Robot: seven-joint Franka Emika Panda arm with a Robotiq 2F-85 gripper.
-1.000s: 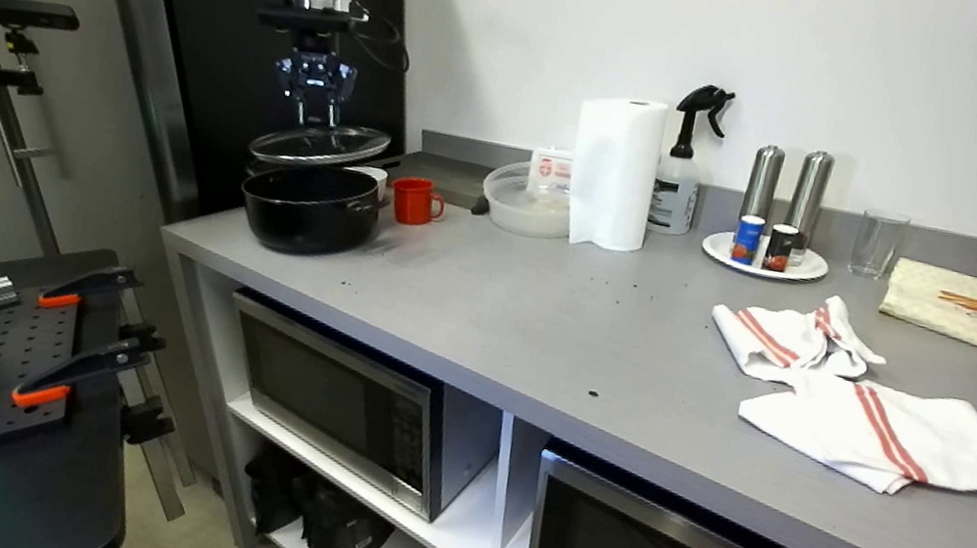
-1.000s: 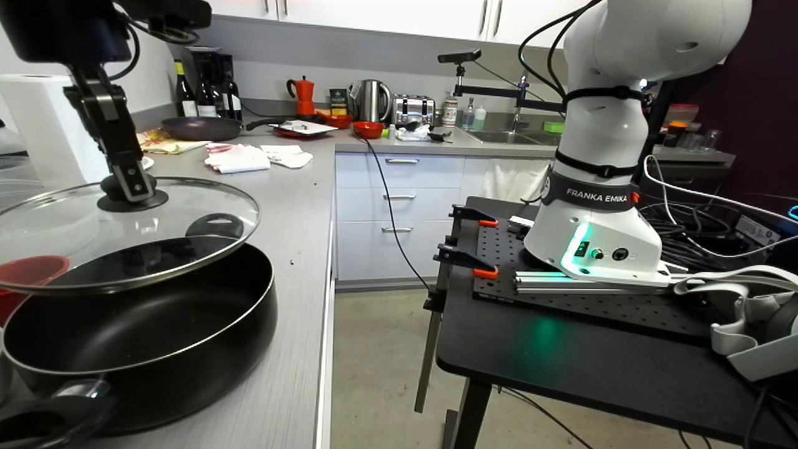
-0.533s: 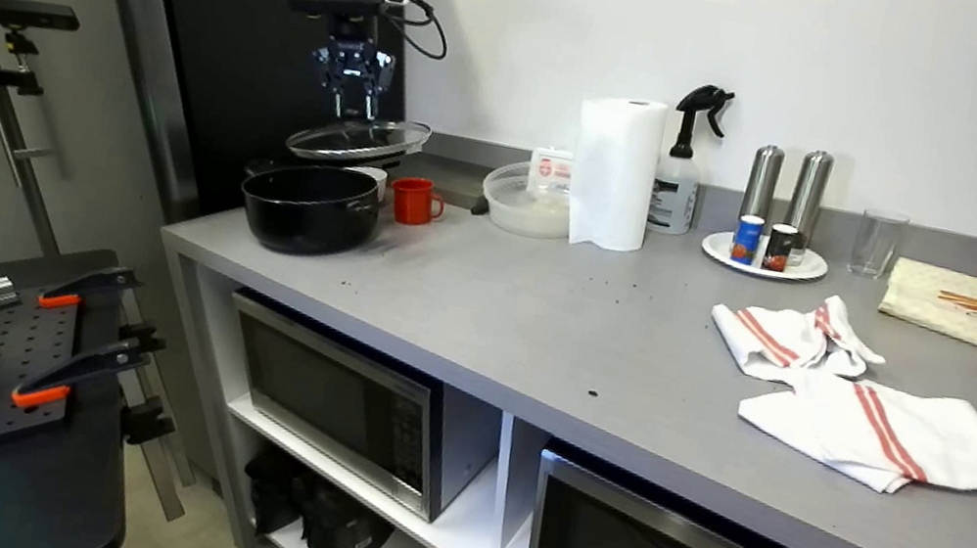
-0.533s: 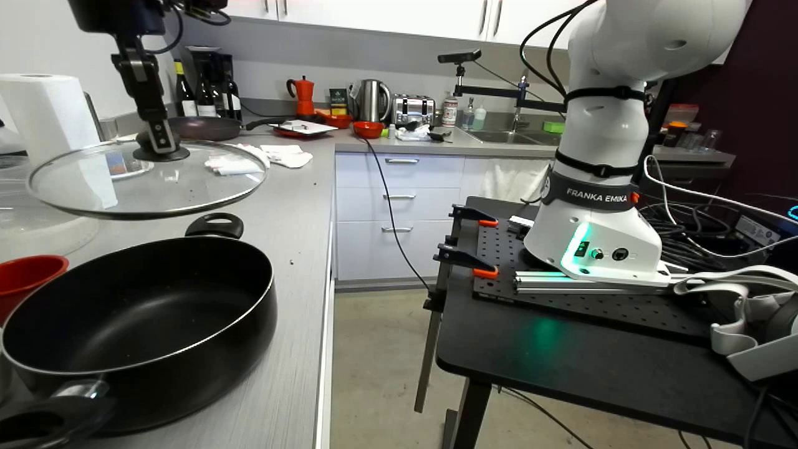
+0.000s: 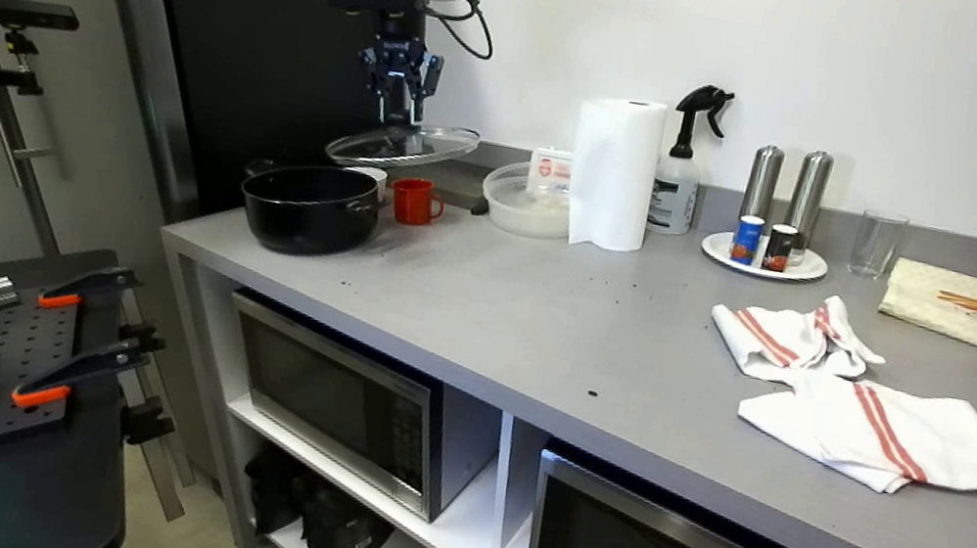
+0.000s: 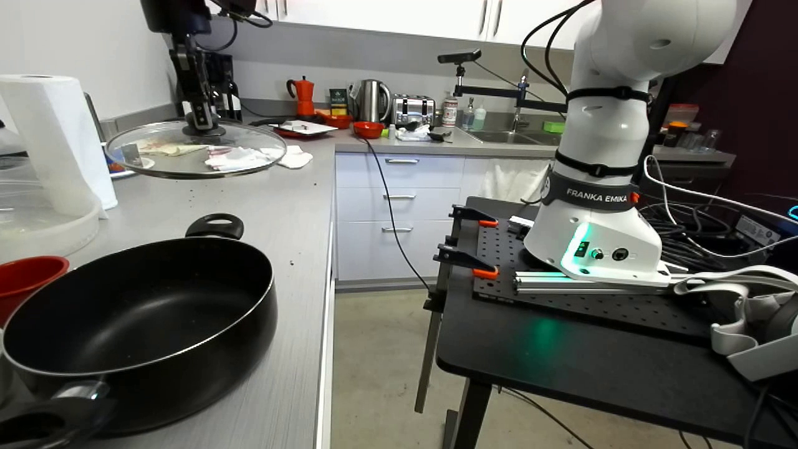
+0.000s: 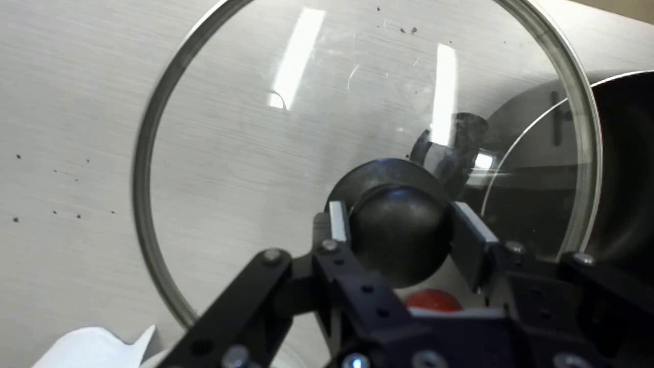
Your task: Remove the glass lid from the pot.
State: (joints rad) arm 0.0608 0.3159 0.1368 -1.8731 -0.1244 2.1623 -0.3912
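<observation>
The glass lid (image 5: pixel 445 146) is a clear disc with a metal rim and dark knob. It hangs in the air, slightly tilted, and also shows in an exterior view (image 6: pixel 168 156) and in the wrist view (image 7: pixel 245 153). My gripper (image 5: pixel 400 118) is shut on the lid's knob, with one finger on each side of it in the wrist view (image 7: pixel 401 225). The black pot (image 5: pixel 304 218) stands uncovered at the counter's end. In an exterior view (image 6: pixel 206 380) its inside looks bare. The lid is above and beside the pot, overlapping only part of it in the wrist view (image 7: pixel 623 163).
A red cup (image 5: pixel 414 202) stands beside the pot. A clear plastic bowl (image 5: pixel 523 218), a paper towel roll (image 5: pixel 614 176) and a spray bottle (image 5: pixel 675 196) stand along the wall. A plate (image 5: pixel 720 245) with shakers and white towels (image 5: pixel 878 438) lie farther along the grey counter (image 5: pixel 540 322).
My gripper has carried the lid up and away from over the pot, along the counter toward the paper towel roll. The pot and the cup have not moved.
</observation>
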